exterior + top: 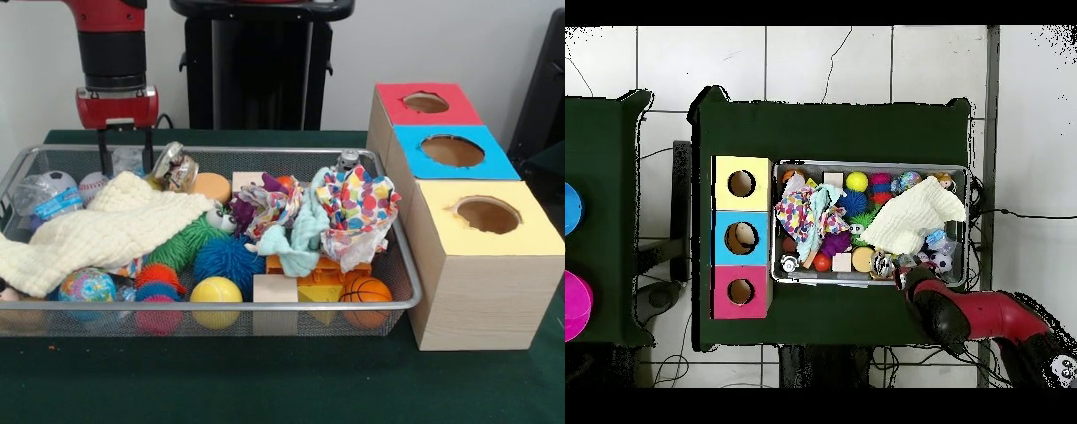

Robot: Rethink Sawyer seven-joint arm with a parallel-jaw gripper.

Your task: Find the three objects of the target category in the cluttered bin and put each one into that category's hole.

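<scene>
While the gripper [124, 150] hangs over the bin's [402, 305] left end, fingers apart and holding nothing, I'd guess balls are the target: globe ball [86, 285], yellow ball [215, 296], basketball [365, 291] along the front wall. Light, squishy, rolls easily; pinch across the middle.

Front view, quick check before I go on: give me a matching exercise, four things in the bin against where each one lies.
Things:
1. basketball
2. yellow ball
3. cream cloth
4. gripper

Places:
A. hanging over the bin's far left corner
B. at the near rim, about the middle
C. at the near rim, at the end next to the yellow box
D. spread over the bin's left half

Pairs: 1-C, 2-B, 3-D, 4-A
</scene>
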